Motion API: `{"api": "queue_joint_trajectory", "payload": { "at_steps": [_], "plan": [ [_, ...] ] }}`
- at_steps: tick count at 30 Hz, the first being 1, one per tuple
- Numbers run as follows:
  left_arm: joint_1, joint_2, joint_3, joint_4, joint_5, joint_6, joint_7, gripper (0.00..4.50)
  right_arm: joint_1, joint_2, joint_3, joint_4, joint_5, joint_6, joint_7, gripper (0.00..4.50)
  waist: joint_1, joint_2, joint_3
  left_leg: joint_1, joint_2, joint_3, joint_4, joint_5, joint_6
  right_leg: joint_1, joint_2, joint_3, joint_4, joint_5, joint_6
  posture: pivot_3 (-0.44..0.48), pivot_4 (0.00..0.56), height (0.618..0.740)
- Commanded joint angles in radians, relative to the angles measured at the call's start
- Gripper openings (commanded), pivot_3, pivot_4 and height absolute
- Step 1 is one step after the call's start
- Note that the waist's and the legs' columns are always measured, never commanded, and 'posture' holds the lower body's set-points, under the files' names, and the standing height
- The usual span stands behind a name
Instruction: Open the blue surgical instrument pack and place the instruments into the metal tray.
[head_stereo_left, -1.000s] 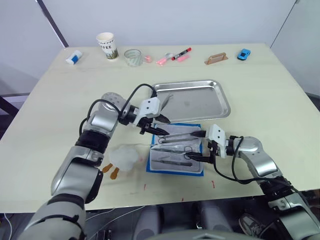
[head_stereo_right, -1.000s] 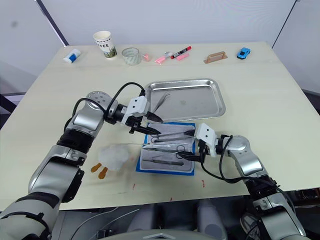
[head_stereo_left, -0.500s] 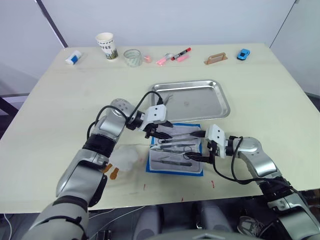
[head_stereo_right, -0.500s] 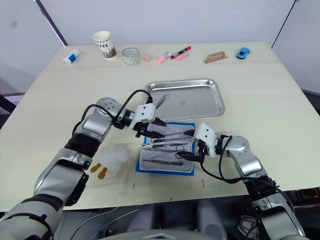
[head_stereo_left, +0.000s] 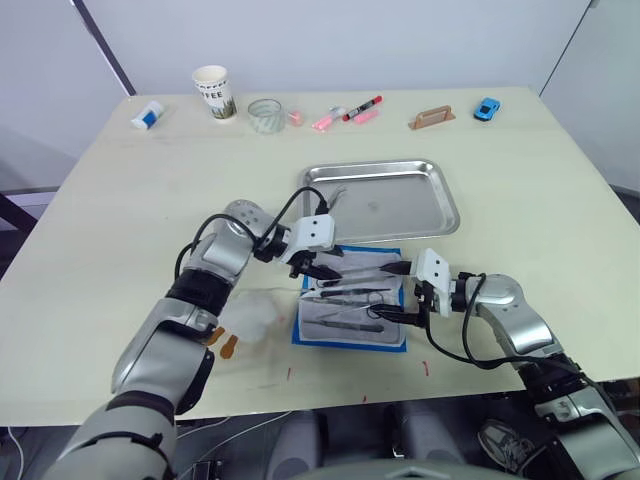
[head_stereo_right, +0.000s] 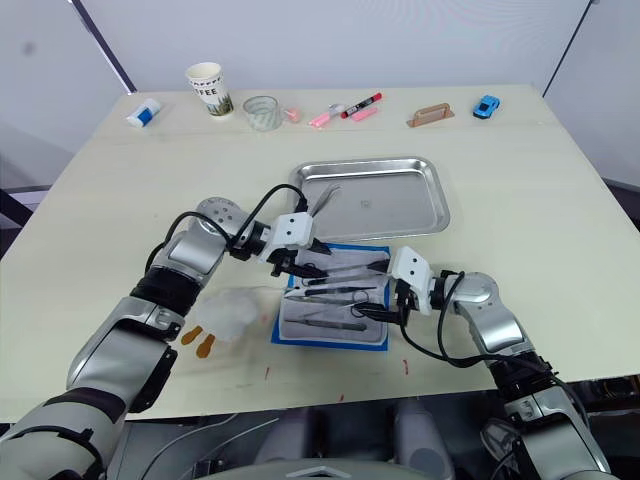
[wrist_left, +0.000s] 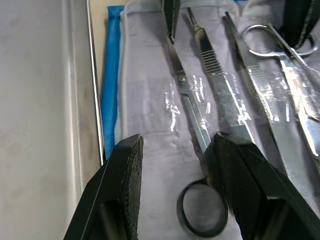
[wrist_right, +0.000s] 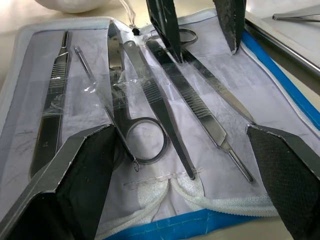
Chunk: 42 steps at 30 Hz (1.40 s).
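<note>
You're mid-unload: left gripper (wrist_left: 172, 192) partly open over scissors (wrist_left: 192, 120) in open pack (head_stereo_left: 352, 300) beside tray (head_stereo_left: 447, 205), so close & lift; right gripper (wrist_right: 182, 170) gapes too.

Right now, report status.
Left tool open over scissors. Right tool open, empty. Pack open, instruments inside; one in tray. Nothing blocking.

Bright even overhead light, soft shadows; glare on metal tray (head_stereo_left: 425, 205); wrist views' near fingers blurred.
</note>
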Motion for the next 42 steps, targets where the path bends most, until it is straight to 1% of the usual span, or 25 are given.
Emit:
{"api": "queue_joint_trajectory", "payload": {
  "at_steps": [1,7,12,14,17,30,35,37,40,41,42],
  "plan": [
    [-0.009,0.002,-0.003,0.016,0.025,0.010,0.023,2.42,0.041,0.004,0.074,0.076,-0.086,0.037,-0.044,4.50,0.000,0.000,0.000,0.000,0.000,0.000,0.000,0.000,0.000,0.000,0.000,0.000,0.000,0.000,0.000,0.000,0.150,0.740],
    [-0.008,0.002,-0.006,0.008,0.023,0.010,0.018,2.42,0.042,0.005,0.074,0.074,-0.086,0.038,-0.046,4.50,0.000,0.000,0.000,0.000,0.000,0.000,0.000,0.000,0.000,0.000,0.000,0.000,0.000,0.000,0.000,0.000,0.150,0.740],
    [-0.006,0.026,-0.017,0.000,0.015,-0.016,-0.049,2.42,0.038,0.007,0.074,0.079,-0.086,0.035,-0.045,4.50,-0.001,0.000,0.000,0.000,0.000,0.000,0.000,0.000,0.000,0.000,0.000,0.000,0.000,0.000,0.000,0.000,0.150,0.740],
    [-0.013,0.024,-0.018,0.015,0.023,-0.023,-0.040,2.42,0.038,0.008,0.074,0.081,-0.087,0.034,-0.045,4.50,-0.001,0.000,0.000,0.000,0.000,0.000,0.000,0.000,0.000,0.000,0.001,0.001,0.000,0.000,0.000,0.000,0.150,0.740],
    [-0.017,0.011,-0.018,0.020,0.021,-0.011,-0.030,1.64,0.036,0.011,0.074,0.084,-0.088,0.033,-0.045,4.50,-0.001,0.000,0.000,0.000,0.000,-0.001,0.000,0.000,0.000,0.000,0.001,0.001,0.000,0.000,-0.001,0.000,0.150,0.740],
    [-0.008,0.010,-0.026,-0.002,0.015,0.053,-0.054,1.64,0.036,0.010,0.069,0.089,-0.092,0.027,-0.050,4.50,0.000,0.000,0.000,0.001,0.000,-0.001,0.000,0.000,0.000,0.000,0.002,0.001,0.000,0.000,-0.001,0.000,0.150,0.740],
    [0.003,0.016,-0.028,0.005,0.020,-0.005,-0.060,1.64,0.035,0.012,0.070,0.093,-0.093,0.024,-0.051,4.50,0.000,0.000,0.000,0.001,0.000,-0.001,0.000,0.000,0.001,0.000,0.002,0.001,0.000,0.000,-0.001,0.000,0.150,0.740],
    [0.006,0.013,-0.022,0.014,0.013,0.008,-0.060,1.64,0.035,0.012,0.070,0.092,-0.093,0.024,-0.051,4.50,0.000,0.000,0.000,0.001,0.001,-0.001,0.000,0.000,0.001,0.000,0.002,0.001,0.000,0.000,-0.001,0.000,0.150,0.740],
    [0.012,0.014,-0.021,0.046,0.013,-0.019,-0.062,1.64,0.033,0.013,0.070,0.095,-0.093,0.021,-0.051,4.50,0.000,0.000,0.000,0.001,0.001,-0.001,0.000,0.000,0.001,0.000,0.002,0.001,0.000,0.000,-0.001,0.000,0.150,0.740],
    [0.014,0.015,-0.021,0.056,0.014,-0.026,-0.062,1.12,0.033,0.013,0.070,0.095,-0.093,0.021,-0.051,4.50,0.000,0.000,0.000,0.001,0.001,-0.001,0.000,0.000,0.001,0.000,0.002,0.001,0.000,0.000,-0.001,0.000,0.150,0.740],
    [0.014,0.015,-0.021,0.065,0.015,-0.032,-0.062,0.78,0.031,0.013,0.069,0.097,-0.093,0.020,-0.051,4.50,0.000,0.000,-0.001,0.001,0.001,-0.001,0.000,0.000,0.001,0.000,0.002,0.001,0.000,0.000,-0.001,0.000,0.150,0.740]
  ]
}}
